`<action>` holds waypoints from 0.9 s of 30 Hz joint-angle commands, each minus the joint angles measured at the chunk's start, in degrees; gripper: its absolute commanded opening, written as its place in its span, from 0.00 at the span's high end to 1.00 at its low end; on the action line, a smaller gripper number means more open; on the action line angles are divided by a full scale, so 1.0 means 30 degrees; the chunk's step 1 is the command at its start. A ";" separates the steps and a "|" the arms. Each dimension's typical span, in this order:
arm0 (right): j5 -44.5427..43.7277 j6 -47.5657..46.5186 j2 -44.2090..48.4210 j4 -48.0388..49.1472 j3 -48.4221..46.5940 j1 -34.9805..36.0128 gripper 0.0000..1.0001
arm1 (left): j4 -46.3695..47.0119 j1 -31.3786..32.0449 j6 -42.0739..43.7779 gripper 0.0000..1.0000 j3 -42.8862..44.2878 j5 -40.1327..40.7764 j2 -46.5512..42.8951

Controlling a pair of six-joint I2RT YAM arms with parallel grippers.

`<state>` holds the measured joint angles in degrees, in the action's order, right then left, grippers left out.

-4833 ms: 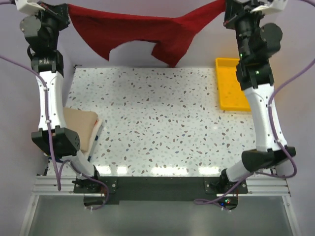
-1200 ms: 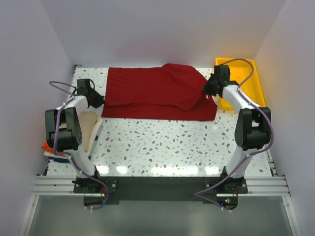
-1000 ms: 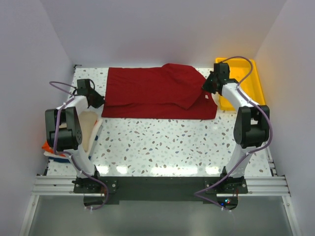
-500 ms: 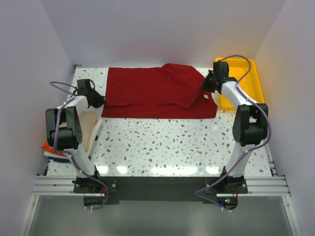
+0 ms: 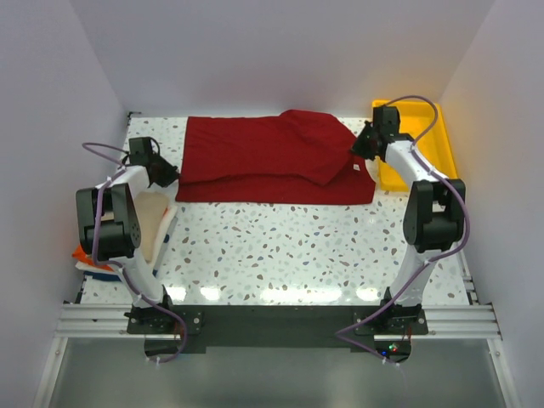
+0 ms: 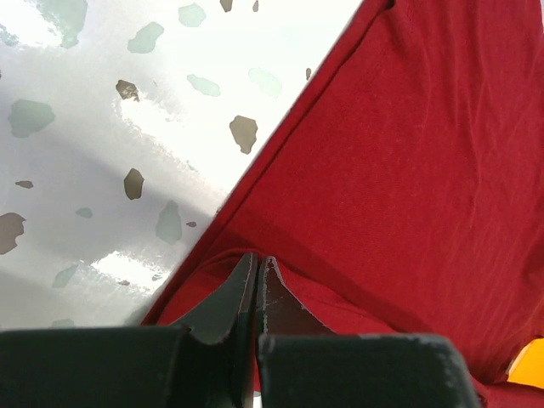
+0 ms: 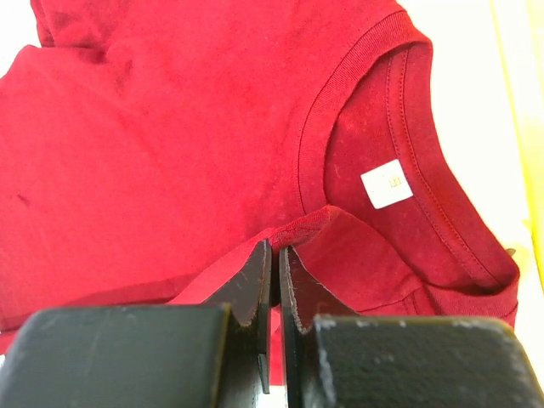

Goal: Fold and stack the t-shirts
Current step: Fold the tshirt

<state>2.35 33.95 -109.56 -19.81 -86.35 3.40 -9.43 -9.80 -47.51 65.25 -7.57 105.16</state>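
Observation:
A dark red t-shirt (image 5: pixel 272 157) lies spread across the back of the speckled table (image 5: pixel 280 246), its upper layer folded over and bunched toward the right. My left gripper (image 5: pixel 172 176) is shut on the shirt's left lower edge; in the left wrist view the fingertips (image 6: pixel 257 257) pinch a raised fold of red cloth (image 6: pixel 408 153). My right gripper (image 5: pixel 359 150) is shut on the collar. In the right wrist view the jaws (image 7: pixel 276 247) clamp the ribbed neckband, just below the white label (image 7: pixel 387 184). A folded tan t-shirt (image 5: pixel 149 219) lies by the left arm.
A yellow tray (image 5: pixel 427 161) stands at the back right, just beyond the right gripper. Orange (image 5: pixel 80 252) and blue (image 5: pixel 95 269) cloth peeks out under the left arm at the table's left edge. Walls close in on the left, back and right.
The shirt once hung high between both grippers; now it lies on the table. In the last second the right gripper shifted slightly back and right with the collar, the left gripper slightly left.

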 commanded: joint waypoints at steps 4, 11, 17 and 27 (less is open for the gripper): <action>0.0504 -0.0361 -0.0715 0.0159 -0.0953 -0.0078 1.00 | 0.1151 -0.0219 -0.0073 0.91 0.0924 -0.0493 0.0540; 0.2729 -0.1736 -0.3877 -0.2261 -0.5689 -0.0078 0.37 | 0.1356 -0.0424 0.0630 0.47 0.1803 -0.1869 0.0045; 0.2148 -0.1211 -0.0929 -0.1746 -0.2081 -0.0049 0.28 | 0.1213 0.0131 0.0747 0.38 -0.0186 -0.1551 -0.2824; -0.0693 -0.0039 0.6515 0.1006 0.8063 -0.0137 0.36 | 0.1122 0.3150 -0.0336 0.47 -0.4611 0.2988 -0.5933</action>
<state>4.75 32.56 -94.35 -20.78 -66.98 3.36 -7.11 -0.78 -47.29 54.00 -4.19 88.97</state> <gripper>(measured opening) 0.649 0.539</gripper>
